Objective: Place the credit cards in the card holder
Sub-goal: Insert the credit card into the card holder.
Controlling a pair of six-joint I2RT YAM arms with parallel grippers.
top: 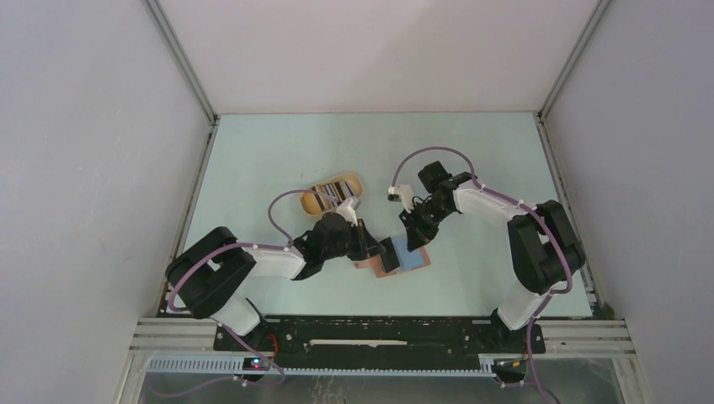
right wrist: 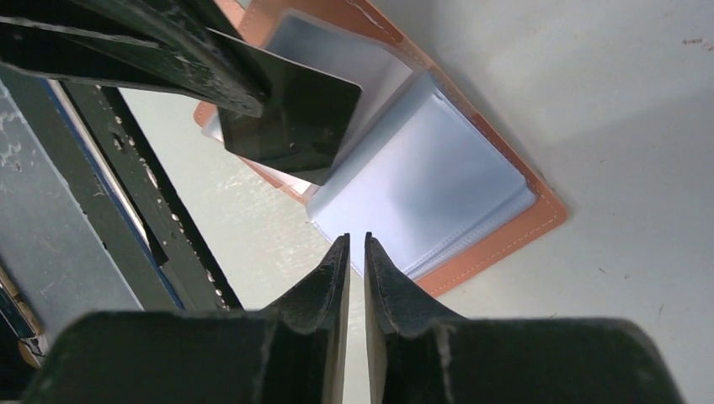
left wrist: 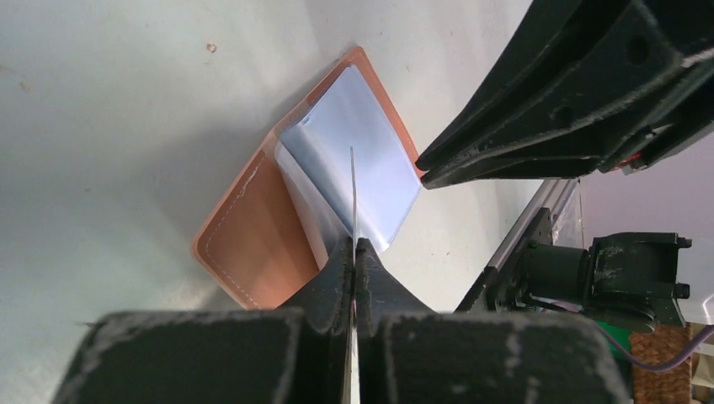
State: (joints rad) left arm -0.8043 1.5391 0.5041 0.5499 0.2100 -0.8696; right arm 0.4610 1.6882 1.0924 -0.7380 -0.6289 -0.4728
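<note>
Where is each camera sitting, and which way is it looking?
Top external: up high behind the arms, looking down on the pale green table; both arms and bases show.
Left wrist: on the left arm, looking along the left gripper, shut on a black card, toward the open reddish-brown leather-like card holder.
Right wrist: on the right arm, looking down past the right gripper at the holder's clear sleeves.
Shared: both wrist views show the card holder and the other arm's gripper.
</note>
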